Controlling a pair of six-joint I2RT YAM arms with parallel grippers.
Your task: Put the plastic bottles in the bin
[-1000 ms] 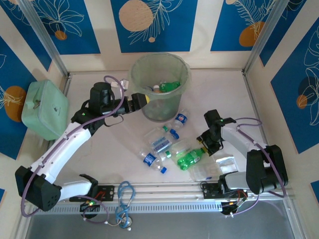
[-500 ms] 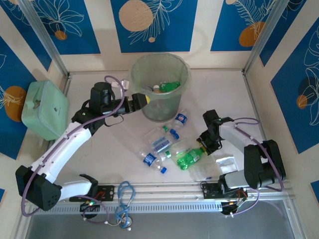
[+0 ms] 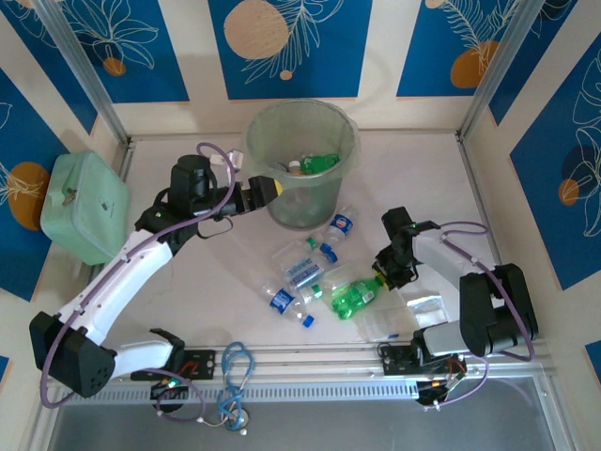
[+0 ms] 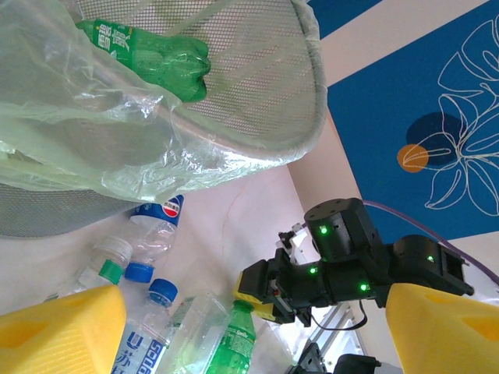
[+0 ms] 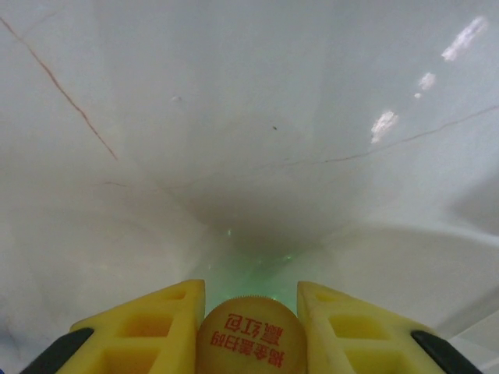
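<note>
A green bottle (image 3: 355, 297) lies on the table, and my right gripper (image 3: 381, 279) is shut on its capped neck. In the right wrist view the cap (image 5: 249, 337) sits pinched between the two yellow fingers (image 5: 148, 327). Other plastic bottles, clear with blue labels, lie beside it (image 3: 302, 272) (image 3: 285, 303) (image 3: 341, 225). The bin (image 3: 258, 127) stands at the back with a green bottle (image 3: 321, 163) inside. My left gripper (image 3: 272, 186) hovers open against the bin's left side. From the left wrist, the bin's mesh wall (image 4: 257, 93), the green bottle (image 4: 230, 347) and the right gripper (image 4: 269, 292) are visible.
A mint-green case (image 3: 83, 205) sits at the left wall. Flat clear plastic bags (image 3: 423, 305) lie near the right arm's base. A blue cable loop (image 3: 235, 371) rests on the front rail. Walls close in on the left, back and right.
The right gripper's jaws have shut on the green bottle's cap, and the bottle has shifted slightly left. The left arm has stayed still.
</note>
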